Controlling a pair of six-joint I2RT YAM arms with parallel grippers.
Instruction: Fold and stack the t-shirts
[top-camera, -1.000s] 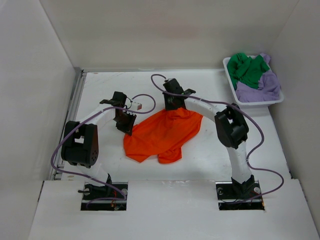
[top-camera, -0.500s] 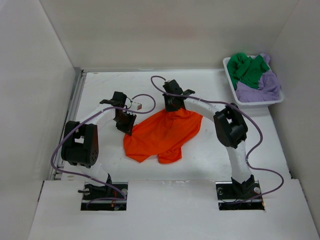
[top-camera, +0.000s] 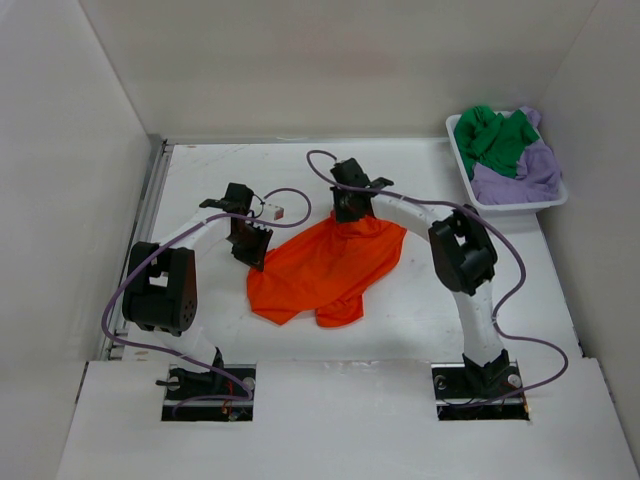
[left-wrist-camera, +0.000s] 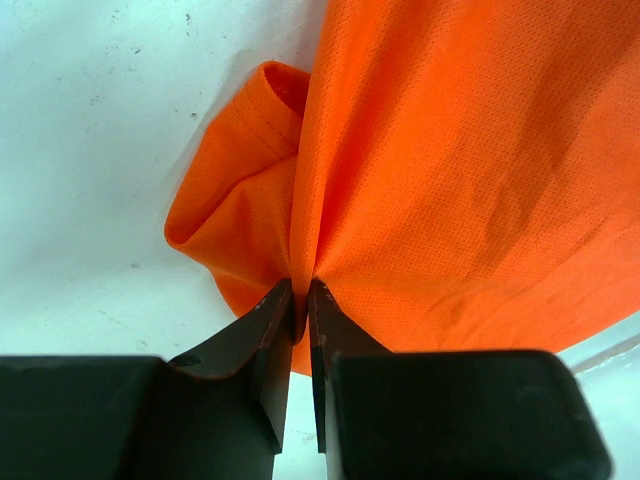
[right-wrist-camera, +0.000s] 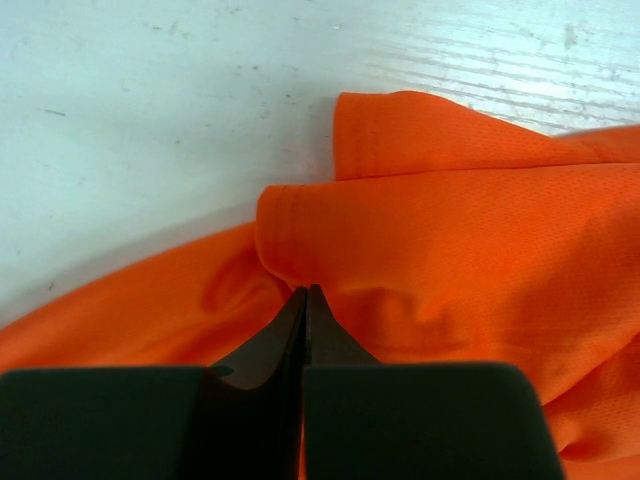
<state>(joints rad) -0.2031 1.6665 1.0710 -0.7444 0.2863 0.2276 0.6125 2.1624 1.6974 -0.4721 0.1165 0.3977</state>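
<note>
Now: bright orange mesh-cloth t-shirt (top-camera: 325, 270) lies crumpled mid white desk (top-camera: 220, 180). Gathered edge pinched by left end effector (left-wrist-camera: 303, 290); right end effector (right-wrist-camera: 306, 295) pressed together on a hem fold. Advice: lift both together, draw apart evenly, flatten before folding.

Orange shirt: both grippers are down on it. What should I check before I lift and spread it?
1. Left gripper pinching the orange shirt: ok, cloth sits in its jaws.
2. Right gripper shut at a folded hem: ok; cloth actually caught: cannot tell.
3. Orange shirt lying flat: not ok, it is bunched.
4. Green shirt and lavender shirt apart, in the basket: ok.
</note>
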